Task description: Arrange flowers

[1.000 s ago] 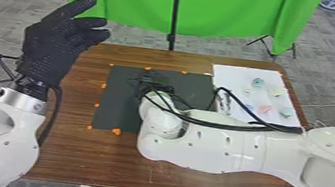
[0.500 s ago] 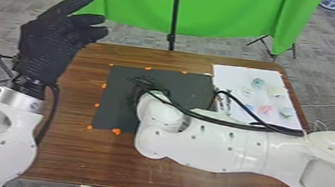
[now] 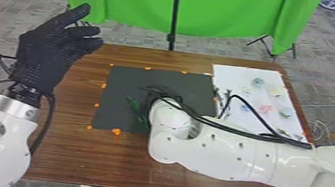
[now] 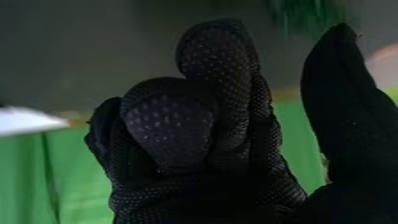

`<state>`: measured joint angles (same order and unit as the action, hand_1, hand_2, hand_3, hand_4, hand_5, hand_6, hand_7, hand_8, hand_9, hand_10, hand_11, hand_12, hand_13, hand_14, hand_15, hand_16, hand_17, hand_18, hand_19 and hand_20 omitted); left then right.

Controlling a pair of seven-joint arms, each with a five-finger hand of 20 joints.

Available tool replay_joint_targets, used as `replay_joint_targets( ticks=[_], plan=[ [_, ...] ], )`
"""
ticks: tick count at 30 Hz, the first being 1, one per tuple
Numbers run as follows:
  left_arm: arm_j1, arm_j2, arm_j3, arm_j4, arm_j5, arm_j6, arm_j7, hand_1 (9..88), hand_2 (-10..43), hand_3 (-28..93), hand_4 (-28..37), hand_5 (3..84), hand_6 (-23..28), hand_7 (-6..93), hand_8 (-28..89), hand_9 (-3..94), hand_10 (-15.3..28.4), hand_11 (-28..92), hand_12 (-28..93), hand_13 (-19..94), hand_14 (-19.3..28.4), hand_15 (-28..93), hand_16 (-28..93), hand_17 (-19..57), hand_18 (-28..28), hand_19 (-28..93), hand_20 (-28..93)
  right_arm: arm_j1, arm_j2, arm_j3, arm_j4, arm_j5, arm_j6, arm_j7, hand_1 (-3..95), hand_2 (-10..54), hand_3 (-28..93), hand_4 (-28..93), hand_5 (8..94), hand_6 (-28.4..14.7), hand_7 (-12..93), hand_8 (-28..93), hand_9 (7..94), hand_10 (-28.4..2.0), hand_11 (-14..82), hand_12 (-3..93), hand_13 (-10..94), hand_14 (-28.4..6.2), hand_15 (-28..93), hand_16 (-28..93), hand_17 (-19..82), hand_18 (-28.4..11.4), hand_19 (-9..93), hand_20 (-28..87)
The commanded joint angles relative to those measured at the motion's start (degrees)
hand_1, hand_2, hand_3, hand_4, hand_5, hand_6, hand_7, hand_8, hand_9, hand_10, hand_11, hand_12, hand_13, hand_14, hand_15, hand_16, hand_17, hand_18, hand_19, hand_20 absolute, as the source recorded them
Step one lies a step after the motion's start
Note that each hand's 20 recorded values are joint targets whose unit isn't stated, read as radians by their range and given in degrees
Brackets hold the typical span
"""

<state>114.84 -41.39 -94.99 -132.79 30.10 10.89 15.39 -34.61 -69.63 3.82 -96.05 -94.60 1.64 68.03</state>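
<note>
My right hand [image 3: 159,94] is above the black mat [image 3: 118,119], its glove dark against it. A green sprig [image 3: 136,107] is at that hand's fingertips, just above the mat. In the right wrist view the right hand [image 4: 226,95] has relaxed fingers and the thumb stands apart; a blurred green sprig [image 4: 311,15] appears at the fingertips. My left hand [image 3: 47,51] is raised over the table's left side, open and holding nothing. Small pastel flowers, among them a pink one [image 3: 264,108] and a bluish one [image 3: 257,82], rest on the white sheet [image 3: 234,74].
Leafy stems [image 3: 227,95] lie along the white sheet's left side. Orange markers [image 3: 116,131] edge the black mat on the brown table [image 3: 76,160]. Behind the table hangs a green cloth [image 3: 230,17]. Black cables loop over the right forearm.
The right hand has shifted toward the right and slightly nearer, and the green sprig is now visible at its fingertips. The left hand has moved slightly down and to the left.
</note>
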Motion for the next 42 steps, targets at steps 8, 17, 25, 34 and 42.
replay_joint_targets(
  ticks=[8, 17, 25, 34, 42],
  plan=[
    [1.72, -0.47, -0.71, -0.36, 0.13, 1.08, 0.63, 22.8, 7.1, 79, -22.6, 35.6, 8.3, 14.6, -10, 35.1, 21.8, 34, 12, 26, 28.4, 62, -12, -5.5, 24.9, 61, 25, -3.73, 0.05, 1.32, -1.87, -0.1, -4.85, -1.83, 35.1, -4.0, 71, -23, 73.0, -7.2, 13, -11, 85.3, -14.0, 44.6, 21.6, 84, -9.3, 68, 20, 54, -21.5, 93, 46],
    [0.47, -0.11, 0.29, -0.02, 0.1, 0.84, 0.79, 22.8, 7.2, 79, -22.6, 35.7, 8.3, 14.7, -10, 35.2, 21.8, 34, 12, 26, 28.4, 62, -12, -5.5, 24.9, 61, 25, -3.08, -1.29, 0.36, -3.23, 0.05, -4.89, -4.04, 34.6, -3.2, 71, -23, 72.5, -7.0, 13, -11, 85.1, -14.0, 44.8, 21.7, 84, -9.3, 68, 20, 54, -21.6, 93, 46],
    [-0.45, 0.21, 0.54, 0.15, 0.25, 0.66, 0.76, 22.8, 7.3, 79, -22.5, 35.8, 8.3, 14.8, -10, 35.1, 21.9, 34, 12, 26, 28.4, 62, -12, -5.5, 24.9, 61, 25, -1.18, -2.03, -0.65, -4.56, 1.32, -3.35, -6.03, 34.4, -2.8, 71, -23, 72.0, -7.0, 13, -11, 84.9, -14.0, 45.1, 21.7, 83, -9.3, 69, 20, 54, -21.4, 93, 46],
    [-1.25, 0.52, 1.3, 0.43, -0.01, 0.63, 0.88, 22.8, 7.2, 79, -22.5, 35.7, 8.3, 14.9, -10, 35.2, 21.9, 34, 12, 26, 28.4, 62, -12, -5.6, 24.9, 61, 25, -0.67, -2.99, -1.47, -5.25, 0.8, -3.27, -7.06, 34.2, -2.7, 71, -23, 71.2, -6.6, 12, -11, 84.7, -14.2, 45.3, 21.8, 83, -9.5, 69, 20, 53, -21.5, 93, 46],
    [1.26, -0.47, -0.85, -0.09, 0.04, 1.15, -0.57, 22.8, 7.3, 79, -22.5, 35.8, 8.3, 14.9, -10, 35.1, 21.8, 34, 12, 26, 28.4, 62, -12, -5.6, 24.9, 61, 25, -0.83, -1.59, -1.02, -6.7, 0.59, -2.66, -7.1, 33.9, -2.5, 71, -23, 72.6, -6.0, 13, -11, 84.7, -14.1, 45.3, 21.6, 83, -9.5, 69, 20, 53, -21.6, 93, 46]
  ],
)
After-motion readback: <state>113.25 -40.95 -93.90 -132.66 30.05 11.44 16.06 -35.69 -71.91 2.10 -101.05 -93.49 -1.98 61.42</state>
